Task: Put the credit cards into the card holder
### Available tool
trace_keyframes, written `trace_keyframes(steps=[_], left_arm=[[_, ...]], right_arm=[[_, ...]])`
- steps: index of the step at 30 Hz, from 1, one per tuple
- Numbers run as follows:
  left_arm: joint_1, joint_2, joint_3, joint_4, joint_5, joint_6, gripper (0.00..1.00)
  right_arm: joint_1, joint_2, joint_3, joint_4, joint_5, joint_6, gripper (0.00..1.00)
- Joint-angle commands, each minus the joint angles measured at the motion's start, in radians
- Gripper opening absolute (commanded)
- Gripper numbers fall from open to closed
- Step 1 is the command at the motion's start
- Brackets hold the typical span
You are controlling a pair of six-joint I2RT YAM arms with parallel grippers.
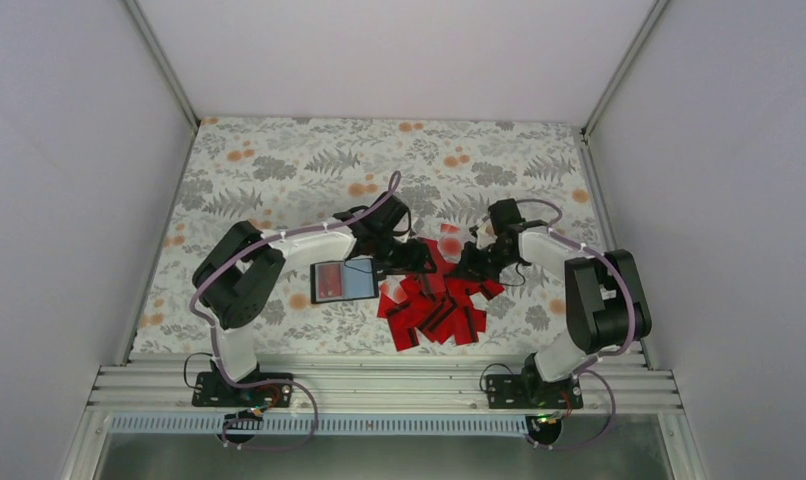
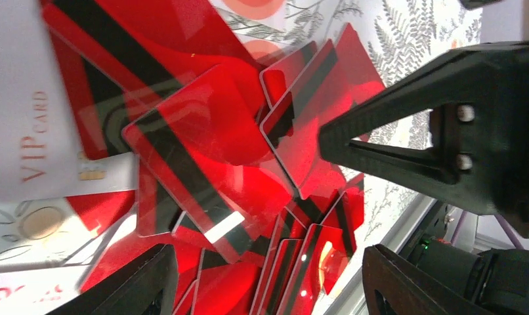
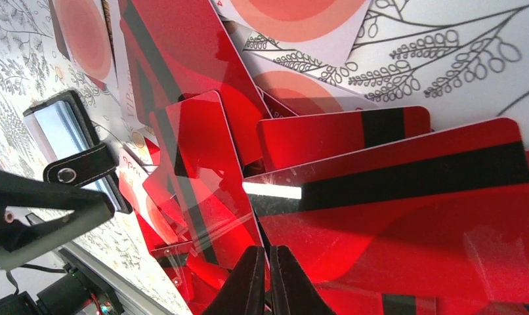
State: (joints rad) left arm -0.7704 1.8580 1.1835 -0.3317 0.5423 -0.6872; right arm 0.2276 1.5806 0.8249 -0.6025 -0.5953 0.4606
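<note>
Many credit cards (image 1: 434,305) lie heaped on the cloth (image 1: 279,170), just right of the open card holder (image 1: 343,281). I judge them light, stiff, slick and thin, best pinched by a free overhanging edge. My right gripper (image 3: 268,279) is closed at a card's edge atop the heap; whether it pinches one I cannot tell. My left gripper (image 2: 268,279) hovers over the heap, jaws apart

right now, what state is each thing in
card holder, open, lying flat beside the pile
credit cards, loose, overlapping in a pile
left gripper, open, over the pile
right gripper, shut, tips down at the pile
</note>
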Motion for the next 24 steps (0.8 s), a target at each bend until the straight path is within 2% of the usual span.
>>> trace_keyframes(steps=[1, 9, 24], left_arm=[[-0.017, 0.011, 0.041, -0.006, 0.005, -0.012, 0.71], [-0.023, 0.044, 0.016, -0.011, 0.034, -0.044, 0.71], [-0.069, 0.116, 0.022, 0.012, 0.063, -0.099, 0.73]], right_arm=[[-0.004, 0.032, -0.023, 0.062, -0.038, -0.025, 0.04], [-0.004, 0.109, -0.071, 0.118, -0.061, -0.016, 0.04], [-0.005, 0.13, -0.117, 0.136, -0.058, -0.016, 0.04]])
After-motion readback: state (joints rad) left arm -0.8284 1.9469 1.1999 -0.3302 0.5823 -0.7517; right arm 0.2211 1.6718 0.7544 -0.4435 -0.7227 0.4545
